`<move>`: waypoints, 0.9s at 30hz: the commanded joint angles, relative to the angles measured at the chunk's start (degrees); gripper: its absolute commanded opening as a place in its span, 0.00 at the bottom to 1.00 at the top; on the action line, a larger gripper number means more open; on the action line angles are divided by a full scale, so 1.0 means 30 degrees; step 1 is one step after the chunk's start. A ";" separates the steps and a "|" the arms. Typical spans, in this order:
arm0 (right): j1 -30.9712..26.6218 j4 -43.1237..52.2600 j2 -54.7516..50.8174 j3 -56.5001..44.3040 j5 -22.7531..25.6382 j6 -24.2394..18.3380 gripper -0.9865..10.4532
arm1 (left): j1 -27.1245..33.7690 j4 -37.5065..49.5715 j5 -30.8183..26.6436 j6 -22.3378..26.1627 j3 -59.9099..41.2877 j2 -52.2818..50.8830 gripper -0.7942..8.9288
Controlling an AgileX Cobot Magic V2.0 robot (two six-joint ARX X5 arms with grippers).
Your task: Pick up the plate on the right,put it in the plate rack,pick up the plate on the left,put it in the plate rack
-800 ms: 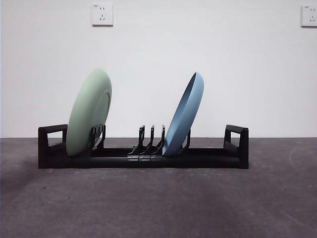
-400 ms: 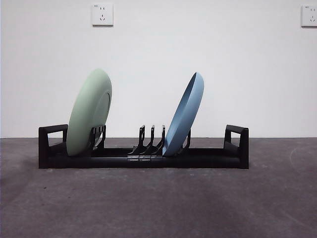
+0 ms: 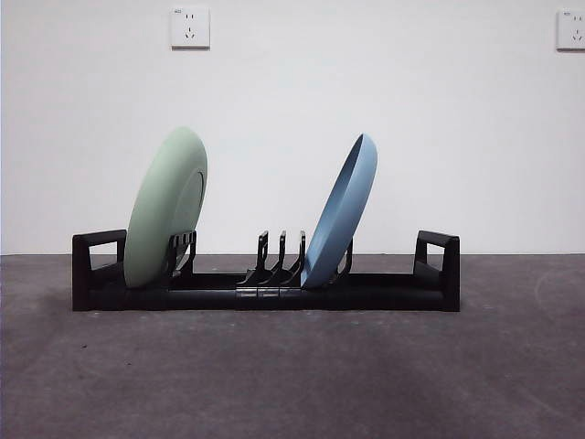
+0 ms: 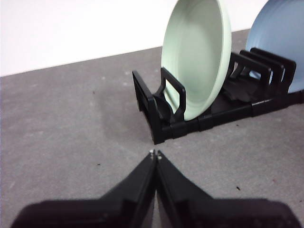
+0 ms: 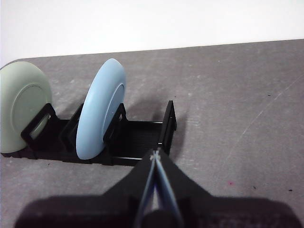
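Note:
The long black plate rack [image 3: 384, 291] lies across the middle of the dark table. A pale green plate [image 3: 164, 208] stands tilted in its left slots, and a blue plate [image 3: 340, 212] leans in the prongs right of centre. Neither arm shows in the front view. In the left wrist view my left gripper [image 4: 155, 154] is shut and empty, hovering off the rack's [image 4: 156, 118] handle end near the green plate [image 4: 197, 57]. In the right wrist view my right gripper [image 5: 154, 155] is shut and empty, close to the rack's [image 5: 167, 124] other handle, beside the blue plate [image 5: 100, 116].
A white wall with two power sockets [image 3: 189, 26] rises behind the table. Dark grey tabletop [image 3: 292, 375] stretches in front of the rack and to both sides of it.

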 commanded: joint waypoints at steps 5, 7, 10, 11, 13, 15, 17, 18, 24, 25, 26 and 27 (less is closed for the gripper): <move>0.0007 0.0073 -0.0044 -0.0066 -0.0007 0.0117 0.09 | 0.0087 -0.0036 -0.0022 0.0146 -0.0248 -0.0051 0.08; 0.0007 0.0073 -0.0044 -0.0066 -0.0007 0.0117 0.09 | 0.0087 -0.0036 -0.0022 0.0146 -0.0248 -0.0051 0.08; 0.0007 0.0066 -0.0044 -0.0066 -0.0015 0.0117 0.09 | 0.0087 -0.0036 -0.0029 0.0146 -0.0248 -0.0051 0.08; 0.0007 0.0066 -0.0044 -0.0066 -0.0015 0.0117 0.09 | 0.0087 -0.0036 -0.0029 0.0146 -0.0248 -0.0051 0.08; 0.0007 0.0066 -0.0044 -0.0066 -0.0007 0.0117 0.09 | 0.0087 -0.0036 -0.0029 0.0146 -0.0248 -0.0051 0.08; 0.0007 0.0066 -0.0044 -0.0066 -0.0007 0.0117 0.09 | 0.0087 -0.0036 -0.0022 0.0146 -0.0248 -0.0051 0.08; 0.0007 0.0066 -0.0044 -0.0066 -0.0015 0.0117 0.09 | 0.0087 -0.0036 -0.0029 0.0146 -0.0248 -0.0051 0.08; 0.0007 0.0066 -0.0044 -0.0066 -0.0015 0.0117 0.09 | 0.0087 -0.0036 -0.0022 0.0146 -0.0248 -0.0051 0.08; 0.0007 0.0066 -0.0044 -0.0066 -0.0015 0.0044 0.09 | 0.0087 -0.0036 -0.0029 0.0146 -0.0248 -0.0051 0.08; 0.0007 0.0066 -0.0044 -0.0066 0.0044 -0.0568 0.09 | 0.0087 -0.0036 -0.0029 0.0146 -0.0248 -0.0051 0.08; 0.0007 0.0066 -0.0044 -0.0066 0.0044 -0.1319 0.09 | 0.0087 -0.0036 -0.0029 0.0146 -0.0248 -0.0051 0.08; 0.0015 0.0058 -0.0044 -0.0066 0.0022 -0.1778 0.09 | 0.0087 -0.0036 -0.0029 0.0146 -0.0248 -0.0051 0.08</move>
